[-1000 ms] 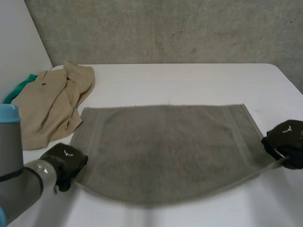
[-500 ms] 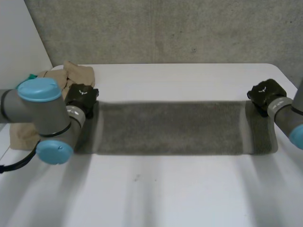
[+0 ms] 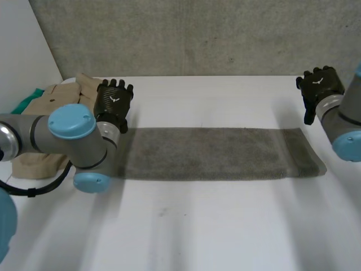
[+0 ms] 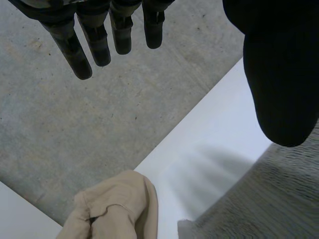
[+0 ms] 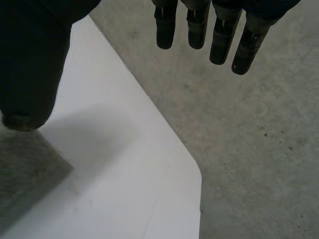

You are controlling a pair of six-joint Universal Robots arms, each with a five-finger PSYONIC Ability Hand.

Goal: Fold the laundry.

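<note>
A grey towel (image 3: 208, 153) lies folded in half as a long flat strip across the white table (image 3: 214, 226). My left hand (image 3: 112, 103) hovers open just beyond the towel's far left corner (image 4: 279, 199), fingers (image 4: 94, 40) straight and holding nothing. Off the far right corner (image 5: 25, 169) of the towel, my right hand (image 3: 318, 87) is lifted and open, its fingers (image 5: 214, 35) spread with nothing in them.
A crumpled tan garment (image 3: 53, 116) lies at the table's far left, beside my left hand (image 4: 117, 209), with a green cloth (image 3: 22, 104) behind it. The table's rounded far right corner (image 5: 192, 174) is near my right hand. A grey concrete floor surrounds the table.
The towel's near edge was carried over to the far edge, folding it in half. Both hands have since let go, opened and lifted away past the far corners.
</note>
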